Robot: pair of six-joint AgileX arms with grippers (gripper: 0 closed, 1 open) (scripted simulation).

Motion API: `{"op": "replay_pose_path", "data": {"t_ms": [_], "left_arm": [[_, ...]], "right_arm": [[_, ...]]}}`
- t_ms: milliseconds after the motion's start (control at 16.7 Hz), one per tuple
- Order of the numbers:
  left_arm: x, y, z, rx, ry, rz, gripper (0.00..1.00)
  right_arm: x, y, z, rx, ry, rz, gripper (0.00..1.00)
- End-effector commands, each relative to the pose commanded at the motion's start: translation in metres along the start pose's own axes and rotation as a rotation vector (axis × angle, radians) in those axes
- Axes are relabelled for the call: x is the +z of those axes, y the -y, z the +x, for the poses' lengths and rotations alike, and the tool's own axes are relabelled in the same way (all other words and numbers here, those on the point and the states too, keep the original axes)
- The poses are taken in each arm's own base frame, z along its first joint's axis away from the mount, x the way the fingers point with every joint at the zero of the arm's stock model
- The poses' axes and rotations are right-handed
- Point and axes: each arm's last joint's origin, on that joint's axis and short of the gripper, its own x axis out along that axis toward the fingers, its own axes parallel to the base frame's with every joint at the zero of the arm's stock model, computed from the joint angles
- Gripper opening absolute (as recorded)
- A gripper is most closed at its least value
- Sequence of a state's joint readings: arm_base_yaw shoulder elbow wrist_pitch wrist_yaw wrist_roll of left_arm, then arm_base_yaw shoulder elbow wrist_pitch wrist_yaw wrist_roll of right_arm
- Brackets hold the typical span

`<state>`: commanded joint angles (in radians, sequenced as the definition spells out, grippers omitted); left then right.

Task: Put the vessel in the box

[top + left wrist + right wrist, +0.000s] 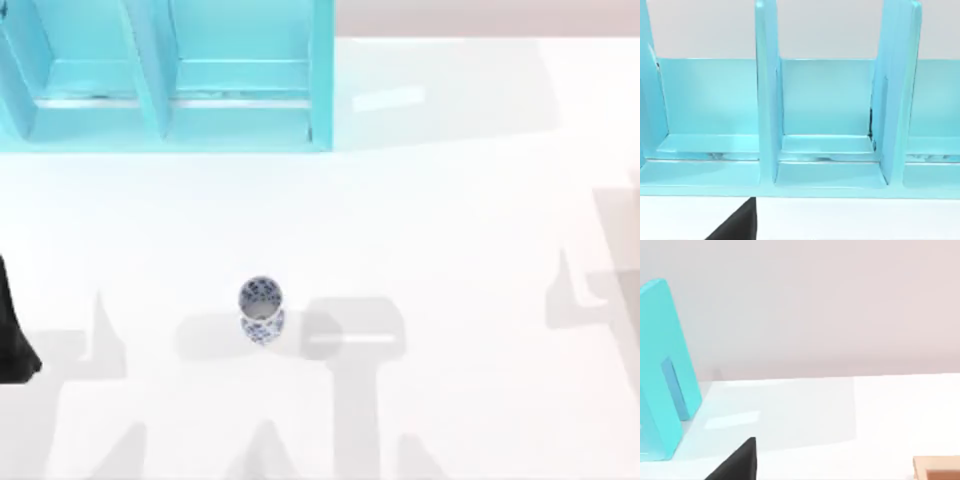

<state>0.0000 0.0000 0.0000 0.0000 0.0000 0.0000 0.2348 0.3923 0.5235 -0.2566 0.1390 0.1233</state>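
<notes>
The vessel [261,310] is a small round white vase with a dark blue dotted pattern. It stands upright near the middle of the white table [450,250], its round mouth facing up, with nothing touching it. The box [170,80] is a turquoise case with upright dividers at the table's far left; its open compartments [827,145] face the left wrist camera. My left arm [12,335] shows as a dark shape at the table's left edge, well left of the vessel. A dark piece of each gripper juts into the left wrist view [737,225] and the right wrist view [737,462].
The box's end wall [662,370] rises at one side of the right wrist view. A corner of something wood-coloured [937,467] lies on the table there. Arm shadows fall across the table's near part and right side.
</notes>
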Motion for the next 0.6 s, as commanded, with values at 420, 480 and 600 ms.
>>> {"op": "replay_pose_path", "data": {"t_ms": [420,480,600], "left_arm": [[0.0,0.0,0.0,0.0,0.0,0.0,1.0],[0.0,0.0,0.0,0.0,0.0,0.0,1.0],[0.0,0.0,0.0,0.0,0.0,0.0,1.0]], "right_arm": [[0.144,-0.076,0.055,0.12,-0.194,0.125,1.0],[0.153,-0.09,0.066,0.14,-0.236,0.143,1.0],[0.164,-0.119,0.084,0.18,-0.32,0.183,1.0]]}}
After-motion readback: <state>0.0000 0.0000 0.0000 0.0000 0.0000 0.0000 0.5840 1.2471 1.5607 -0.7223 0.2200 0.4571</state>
